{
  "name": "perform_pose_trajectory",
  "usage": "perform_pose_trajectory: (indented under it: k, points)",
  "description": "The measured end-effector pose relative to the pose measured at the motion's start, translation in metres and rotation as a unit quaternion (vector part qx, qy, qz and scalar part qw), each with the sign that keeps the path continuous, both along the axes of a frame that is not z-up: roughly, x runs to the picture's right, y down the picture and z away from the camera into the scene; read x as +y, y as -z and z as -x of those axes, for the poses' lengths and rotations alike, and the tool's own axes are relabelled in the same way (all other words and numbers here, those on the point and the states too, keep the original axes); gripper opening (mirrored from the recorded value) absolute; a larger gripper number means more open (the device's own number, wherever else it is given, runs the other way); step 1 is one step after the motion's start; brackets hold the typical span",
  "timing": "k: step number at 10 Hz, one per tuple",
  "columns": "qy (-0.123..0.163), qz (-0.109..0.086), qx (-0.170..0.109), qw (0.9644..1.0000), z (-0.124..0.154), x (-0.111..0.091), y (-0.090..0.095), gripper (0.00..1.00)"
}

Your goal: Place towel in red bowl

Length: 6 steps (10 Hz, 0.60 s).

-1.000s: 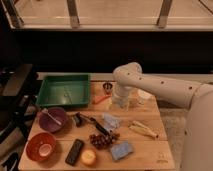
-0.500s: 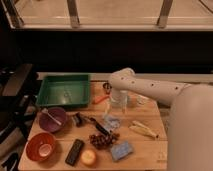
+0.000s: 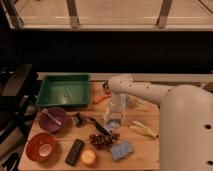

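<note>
Mid-worktop [image 3: 145, 150], end effector [image 3: 115, 116] hangs fingers apart, right over towel [image 3: 112, 124]; red bowl [image 3: 41, 147] well apart, beside purple bowl [image 3: 52, 119].

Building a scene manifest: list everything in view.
table: 1, wood, centre
tray: 1, green, back left
purple bowl: 1, purple, front of tray
red bowl: 1, orange-red, front left
towel: 1, blue-grey, below gripper
sponge: 1, blue, front edge
grapes: 1, dark red, front of towel
round fruit: 1, orange, front edge
flat block: 1, black, beside red bowl
long item: 1, pale yellow, right of towel
orange item: 1, orange, right of tray
arm: 1, white, from right
gripper: 1, open, pale, above towel
</note>
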<state>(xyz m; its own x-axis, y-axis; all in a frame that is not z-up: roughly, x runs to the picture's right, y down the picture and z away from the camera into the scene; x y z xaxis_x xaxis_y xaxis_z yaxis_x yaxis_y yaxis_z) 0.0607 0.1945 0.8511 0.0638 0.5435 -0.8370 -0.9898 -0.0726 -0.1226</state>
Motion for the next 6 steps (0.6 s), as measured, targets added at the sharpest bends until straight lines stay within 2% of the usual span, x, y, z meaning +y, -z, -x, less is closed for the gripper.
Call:
perform_pose_trajectory:
  k: [1,2,6]
  points:
    - [0.002,0.011,-0.003,0.9999,0.0042,0.0074,-0.0009,0.64]
    - [0.004,0.023,-0.008,0.9997,0.0098,0.0146,0.0007,0.54]
    - [0.003,0.022,-0.007,0.9997,0.0071,0.0115,0.0023,0.15]
